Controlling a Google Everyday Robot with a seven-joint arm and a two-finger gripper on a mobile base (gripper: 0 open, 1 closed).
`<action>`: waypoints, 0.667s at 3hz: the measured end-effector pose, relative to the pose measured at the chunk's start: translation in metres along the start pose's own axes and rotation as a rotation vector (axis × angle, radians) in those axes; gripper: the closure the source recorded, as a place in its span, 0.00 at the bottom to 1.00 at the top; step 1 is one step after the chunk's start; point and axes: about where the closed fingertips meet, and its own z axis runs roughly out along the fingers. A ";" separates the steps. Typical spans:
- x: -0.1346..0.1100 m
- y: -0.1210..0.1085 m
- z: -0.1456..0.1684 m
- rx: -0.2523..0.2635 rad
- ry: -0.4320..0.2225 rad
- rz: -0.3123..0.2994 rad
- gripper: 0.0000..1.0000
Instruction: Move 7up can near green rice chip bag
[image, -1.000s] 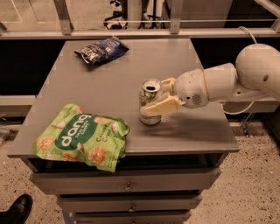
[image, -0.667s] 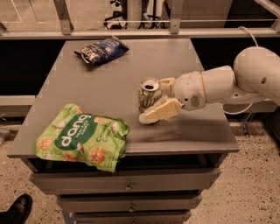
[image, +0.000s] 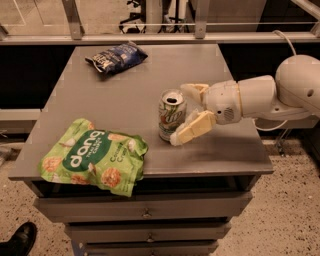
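The 7up can (image: 170, 116) stands upright on the grey table (image: 150, 75), a short gap to the right of the green rice chip bag (image: 92, 157), which lies flat at the front left corner. My gripper (image: 181, 114) reaches in from the right at can height. It is open, with one finger (image: 194, 90) behind the can's right side and the other finger (image: 194, 130) in front of it. The near fingertip is at the can's base; I cannot tell if it touches. The can stands on its own.
A dark blue snack bag (image: 116, 56) lies at the table's back left. The table's front edge runs beneath the near end of the green bag, which hangs over it, with drawers (image: 145, 212) under it. A rail (image: 160, 37) runs behind the table. A shoe (image: 17, 240) shows at the bottom left.
The near finger has come off the front of the can and spread away from it; the can's label now shows almost in full. The can and both bags have stayed put.
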 end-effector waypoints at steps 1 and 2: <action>-0.003 -0.037 -0.035 0.080 -0.055 -0.023 0.00; -0.034 -0.089 -0.086 0.193 -0.098 -0.117 0.00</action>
